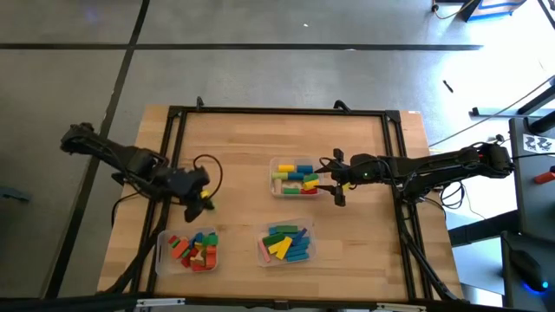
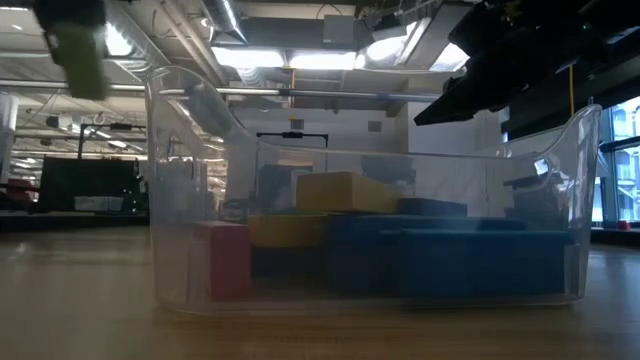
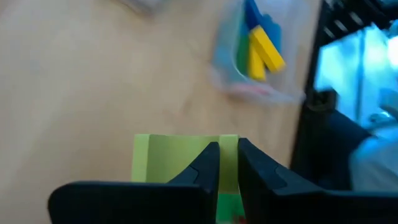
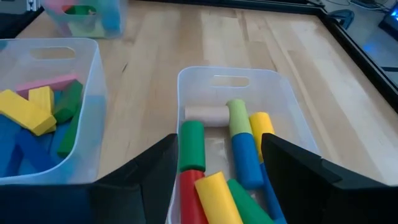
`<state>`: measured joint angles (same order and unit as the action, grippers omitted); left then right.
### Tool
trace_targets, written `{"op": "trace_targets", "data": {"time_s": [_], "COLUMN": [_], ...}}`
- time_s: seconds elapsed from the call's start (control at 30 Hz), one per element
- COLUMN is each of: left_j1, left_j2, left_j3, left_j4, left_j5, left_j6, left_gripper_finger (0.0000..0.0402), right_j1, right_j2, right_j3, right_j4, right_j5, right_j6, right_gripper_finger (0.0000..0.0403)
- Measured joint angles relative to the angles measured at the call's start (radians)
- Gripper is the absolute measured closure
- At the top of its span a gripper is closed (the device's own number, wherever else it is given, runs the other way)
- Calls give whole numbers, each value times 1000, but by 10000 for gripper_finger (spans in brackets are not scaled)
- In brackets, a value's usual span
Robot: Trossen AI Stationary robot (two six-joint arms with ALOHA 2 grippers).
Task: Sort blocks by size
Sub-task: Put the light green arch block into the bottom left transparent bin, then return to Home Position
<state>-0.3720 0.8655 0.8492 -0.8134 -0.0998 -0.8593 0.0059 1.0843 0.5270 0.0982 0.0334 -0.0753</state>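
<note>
The left gripper point(image 1: 205, 201) hung above the wooden table point(image 1: 234, 147), just beyond the left tray point(image 1: 188, 251) of small blocks, fingers clamped on a light green block point(image 3: 180, 163); only the left wrist view showed that grip closely. The right gripper point(image 1: 336, 179) hovered at the right end of the far tray point(image 1: 295, 178) with fingers spread and nothing between them. The right wrist view showed cylindrical blocks point(image 4: 231, 162) in that tray. In the low view, the near tray point(image 2: 370, 200) blocked the table behind it.
</note>
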Motion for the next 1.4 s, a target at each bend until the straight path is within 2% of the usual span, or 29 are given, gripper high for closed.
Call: {"op": "trace_targets", "data": {"time_s": [0.27,0.43,0.73,0.97,1.13,1.23,1.3,1.4], "left_j1": [-170,-301,-460,-486,-476,-455,-430,-388], "left_j2": [-1,12,129,224,232,225,212,185], "left_j3": [0,0,-1,-1,-1,-1,-2,-2], "left_j4": [1,1,-16,-15,-20,-53,-47,-10], "left_j5": [138,138,97,89,90,164,208,178], "left_j6": [-277,-425,-609,-647,-631,-658,-636,-515], "left_gripper_finger": [369,363,363,333,287,258,245,236], "right_j1": [0,0,0,0,0,0,0,0], "right_j2": [0,0,0,0,0,0,0,0], "right_j3": [0,0,0,0,0,0,0,9], "right_j4": [-2,8,-20,-21,-27,-27,-27,-37], "right_j5": [0,0,0,0,-1,0,0,0], "right_j6": [20,102,109,108,149,157,157,157], "right_gripper_finger": [172,172,172,172,172,172,172,172]}}
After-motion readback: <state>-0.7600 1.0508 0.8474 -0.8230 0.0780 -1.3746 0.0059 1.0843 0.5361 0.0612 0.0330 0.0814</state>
